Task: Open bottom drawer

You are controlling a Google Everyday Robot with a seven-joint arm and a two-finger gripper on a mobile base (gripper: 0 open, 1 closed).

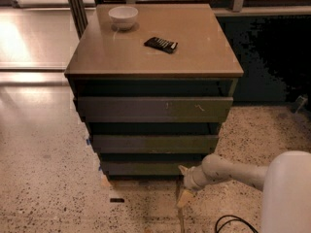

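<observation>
The bottom drawer [143, 168] is the narrowest dark grey-brown front, lowest of three on the cabinet, just above the floor. It sits nearly flush under the middle drawer [155, 143]. My gripper [183, 173] is at the end of the white arm [228, 172] that reaches in from the lower right. It sits at the right end of the bottom drawer's front, close to the floor. A tan piece hangs below the wrist. The drawer's inside is hidden.
The top drawer [153, 109] with pale scratches is widest. A white bowl [123, 17] and a dark flat object [161, 44] lie on the cabinet top [194, 57]. Speckled floor surrounds the cabinet. A black cable [233, 224] lies at the lower right. A dark mark [116, 200] is on the floor.
</observation>
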